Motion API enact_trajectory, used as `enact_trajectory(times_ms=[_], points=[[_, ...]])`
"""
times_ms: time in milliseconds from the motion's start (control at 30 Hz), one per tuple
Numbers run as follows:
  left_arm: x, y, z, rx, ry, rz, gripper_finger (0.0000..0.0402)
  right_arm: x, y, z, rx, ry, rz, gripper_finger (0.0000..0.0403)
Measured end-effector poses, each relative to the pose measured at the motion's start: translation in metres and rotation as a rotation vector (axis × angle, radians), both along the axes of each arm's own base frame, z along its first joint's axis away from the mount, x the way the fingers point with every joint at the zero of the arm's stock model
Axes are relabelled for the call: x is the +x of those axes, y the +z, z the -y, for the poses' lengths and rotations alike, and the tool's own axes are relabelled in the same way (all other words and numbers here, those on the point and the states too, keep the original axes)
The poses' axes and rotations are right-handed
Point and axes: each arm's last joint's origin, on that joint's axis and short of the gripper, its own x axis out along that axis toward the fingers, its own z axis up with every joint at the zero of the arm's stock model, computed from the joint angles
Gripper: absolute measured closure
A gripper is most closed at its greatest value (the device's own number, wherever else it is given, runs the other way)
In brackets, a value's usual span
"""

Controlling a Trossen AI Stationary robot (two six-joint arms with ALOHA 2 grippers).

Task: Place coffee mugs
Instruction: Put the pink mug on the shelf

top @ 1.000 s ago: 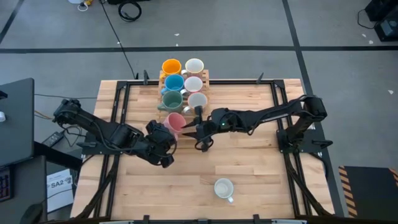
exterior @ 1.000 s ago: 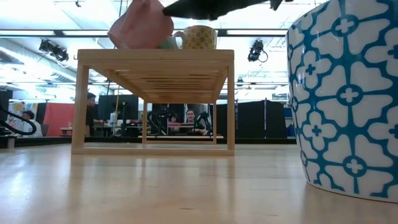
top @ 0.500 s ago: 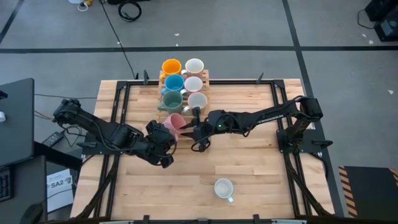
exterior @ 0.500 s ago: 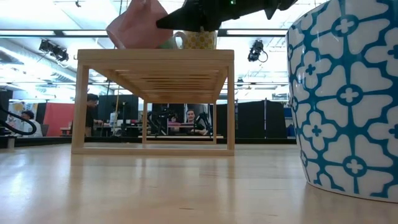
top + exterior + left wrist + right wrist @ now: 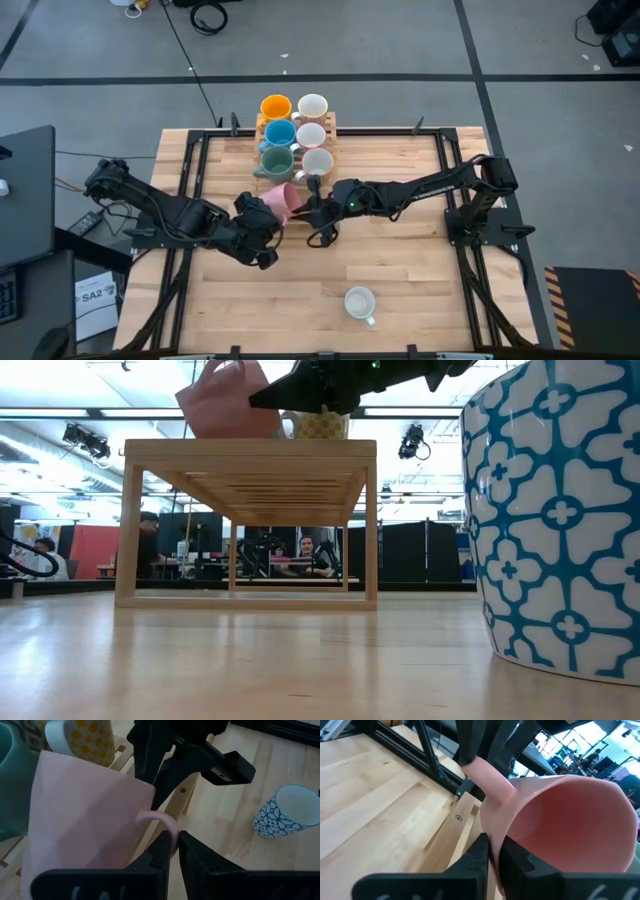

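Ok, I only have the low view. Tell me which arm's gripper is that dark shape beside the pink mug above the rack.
Observer: That is the right gripper, its fingers pinching the pink mug by its wall at the rim.
Operator: Now report the left one.
Observer: The left gripper is shut on the mug's handle, so both arms hold it.
Operator: Place the patterned mug for me.
Observer: The patterned mug stands upright and alone, near the table edge opposite the rack.
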Motion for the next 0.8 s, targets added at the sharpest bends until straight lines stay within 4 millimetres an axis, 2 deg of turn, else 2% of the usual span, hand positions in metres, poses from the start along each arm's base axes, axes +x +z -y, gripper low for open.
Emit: enact_trajectory(times_ms=[333,433,600,800], points=[[-0.003,0.003,0.001,-0.079,-0.055,-0.008,0.0363,0.000,0.001,-0.007,0.014,0.061,0.002,0.0372],[-0.009,0.011,0.001,-0.079,-0.068,-0.001,0.0363,0.001,0.005,-0.010,0.017,0.065,0.010,0.0372],[-0.023,0.024,0.001,-0.056,-0.121,0.033,0.0363,0.005,0.032,-0.015,0.012,0.041,-0.076,0.0373],[-0.060,0.039,-0.001,0.057,-0.150,0.047,0.0363,0.003,0.076,-0.015,0.072,0.018,-0.148,0.0373]])
